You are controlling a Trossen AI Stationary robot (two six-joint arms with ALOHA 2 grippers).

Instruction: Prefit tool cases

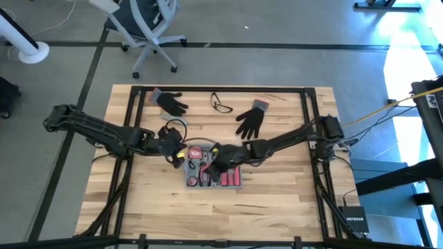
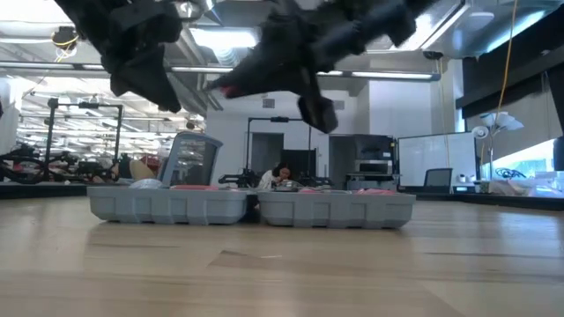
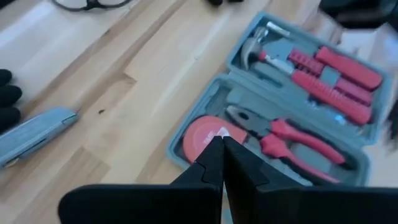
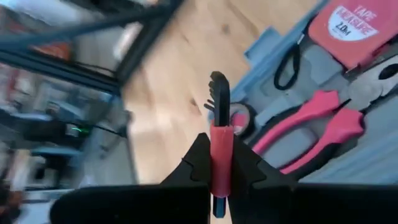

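Observation:
The blue-grey tool case (image 1: 241, 182) lies open and flat on the table's middle, its two halves side by side in the low view (image 2: 251, 208). It holds a red tape measure (image 3: 200, 138), red-handled pliers (image 3: 287, 138) and a hammer (image 3: 261, 47). My left gripper (image 3: 222, 147) is shut and empty above the case's left end (image 1: 178, 153). My right gripper (image 4: 220, 163) hangs over the case's middle (image 1: 219, 166), shut on a red-handled hex key set (image 4: 220, 149). My right gripper pinches the hex key set by its red holder (image 4: 221, 140) between its two fingers. The tool lies along the fingers, and its black keys (image 4: 219, 87) stick out past the fingertips. It is lifted clear above the open case (image 4: 273, 46).
Two black gloves (image 1: 172, 102) (image 1: 250, 120) and safety glasses (image 1: 221, 104) lie on the far part of the table. A slim grey bar (image 3: 31, 134) lies left of the case. Bare wood lies along the near edge (image 1: 208, 214).

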